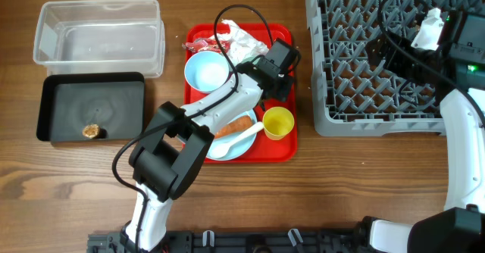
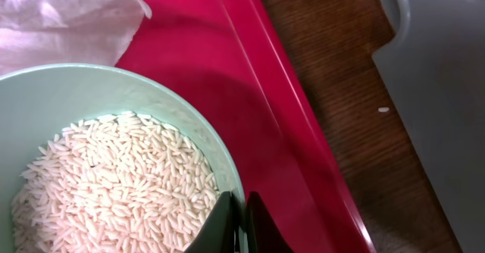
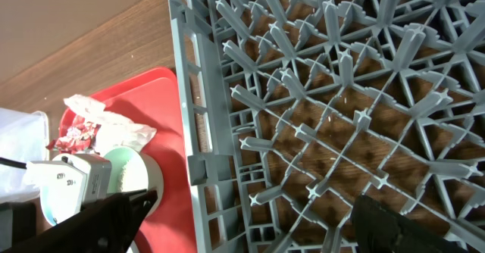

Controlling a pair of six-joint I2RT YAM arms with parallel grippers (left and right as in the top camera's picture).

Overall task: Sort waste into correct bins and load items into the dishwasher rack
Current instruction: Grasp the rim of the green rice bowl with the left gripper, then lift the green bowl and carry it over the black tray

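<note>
Pinching the mint green bowl [image 2: 68, 101] rim (rice [image 2: 114, 177] inside), left gripper [image 2: 239, 226] is clamped; right gripper [image 3: 251, 201] spread wide over grey rack [image 3: 341, 94].

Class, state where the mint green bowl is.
Left wrist view: the mint green bowl of rice sits on the red tray beside a napkin, the left tool pinching its rim.

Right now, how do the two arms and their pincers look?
The left arm and right arm have white links and bulky black joints. A thin black cable loops above the left one. The left pincer and right pincer have dark fingers. A small green light glows on the right arm.
</note>
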